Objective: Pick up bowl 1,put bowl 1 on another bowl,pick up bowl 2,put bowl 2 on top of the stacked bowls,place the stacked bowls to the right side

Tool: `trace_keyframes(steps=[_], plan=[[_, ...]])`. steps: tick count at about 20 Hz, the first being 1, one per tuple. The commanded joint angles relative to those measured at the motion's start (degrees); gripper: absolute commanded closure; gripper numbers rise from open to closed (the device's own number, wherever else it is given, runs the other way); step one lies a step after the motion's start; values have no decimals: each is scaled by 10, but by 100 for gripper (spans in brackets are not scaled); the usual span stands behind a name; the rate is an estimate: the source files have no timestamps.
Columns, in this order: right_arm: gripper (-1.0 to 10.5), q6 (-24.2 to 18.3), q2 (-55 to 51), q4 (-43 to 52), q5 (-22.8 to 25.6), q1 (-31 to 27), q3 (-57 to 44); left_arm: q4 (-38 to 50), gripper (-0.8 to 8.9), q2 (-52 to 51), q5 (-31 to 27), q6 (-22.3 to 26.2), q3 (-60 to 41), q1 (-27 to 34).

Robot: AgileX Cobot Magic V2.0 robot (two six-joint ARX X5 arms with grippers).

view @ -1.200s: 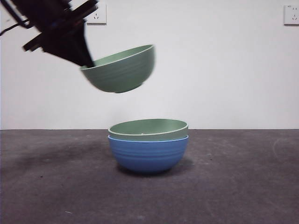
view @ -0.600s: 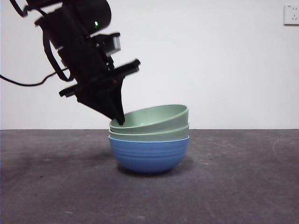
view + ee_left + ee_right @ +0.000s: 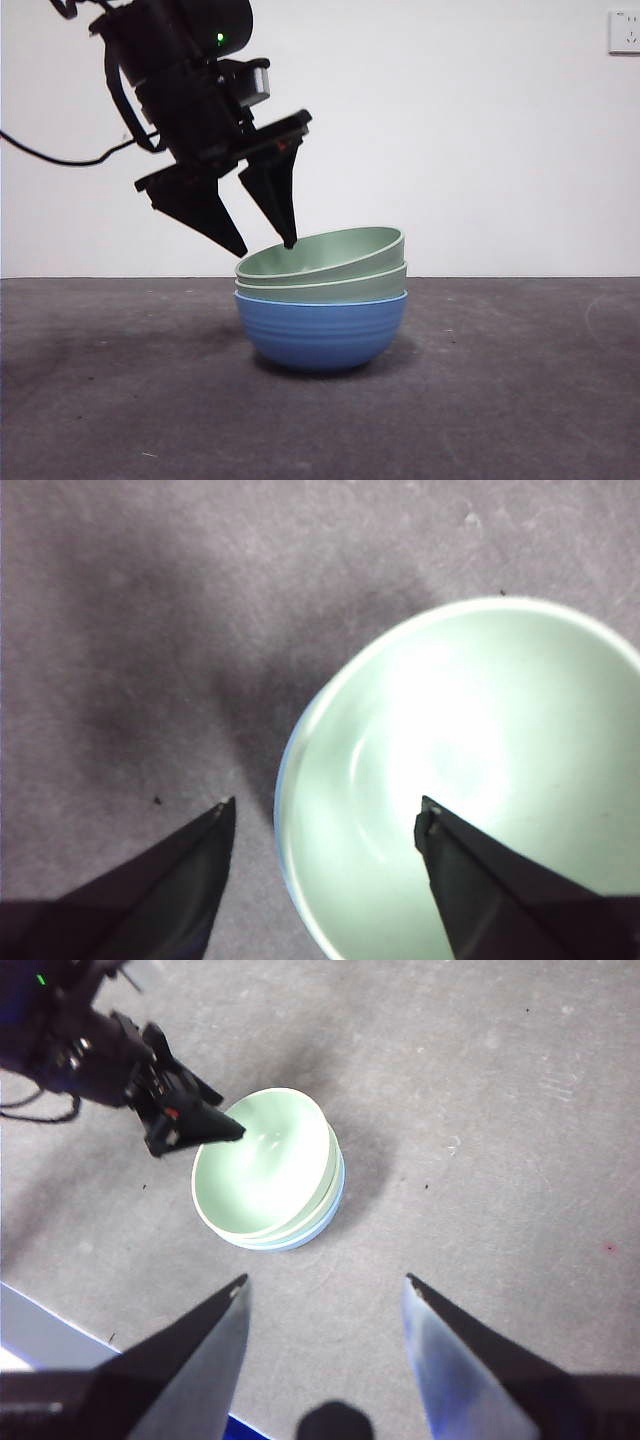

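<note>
The stacked bowls (image 3: pixel 320 300) stand mid-table: the blue ribbed bowl (image 3: pixel 320 335) at the bottom, one pale green bowl (image 3: pixel 330 287) nested in it, and a second pale green bowl (image 3: pixel 325 253) on top, tilted with its right rim higher. My left gripper (image 3: pixel 268 246) is open just above the top bowl's left rim, one jaw outside the rim and one over the inside; it holds nothing. In the left wrist view the green bowl (image 3: pixel 480 780) lies between and past the jaws (image 3: pixel 325 815). My right gripper (image 3: pixel 325 1285) hangs open high above, looking down on the stack (image 3: pixel 268 1170).
Dark grey table surface (image 3: pixel 520 400) stretches on both sides of the stack. A white wall with outlets (image 3: pixel 625 30) is behind. In the right wrist view the left arm (image 3: pixel 100 1050) reaches to the stack from one side, and a pale table edge (image 3: pixel 40 1330) shows at the corner.
The left gripper lowered the second green bowl from the air onto the stack, then opened its jaws and let it go. The bowl now rests tilted on the other green bowl.
</note>
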Motion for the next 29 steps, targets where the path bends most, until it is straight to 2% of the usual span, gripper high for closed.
trace_keyframes(steps=[1,4,7,8,10,13,20,23,26,27,29], plan=[[694,-1,-1,0,1,1,-2,-36,498,5,1,2,26,-2],[677,0,12,-2,1,1,-2,-110,498,2,-3,18,77,-2],[469,-1,53,5,0,1,-2,-177,498,-17,-6,38,127,-2],[462,-1,71,12,0,1,-2,-192,498,-27,-5,46,139,-2],[463,-1,114,40,-3,1,-2,-224,498,-53,-6,52,165,-2],[465,2,194,102,-57,-1,-2,-252,498,-109,-6,64,180,-2],[470,22,393,210,-65,-9,-2,-313,498,-225,-6,67,180,-2],[474,46,458,250,-114,-24,-2,-330,498,-257,-5,67,180,-2],[480,59,494,266,-137,-35,-2,-340,498,-275,-5,66,180,-2],[489,60,502,266,-140,-37,-2,-341,498,-277,-5,66,180,-2],[585,59,513,264,-152,-38,-2,-342,498,-279,-5,66,180,-2]])
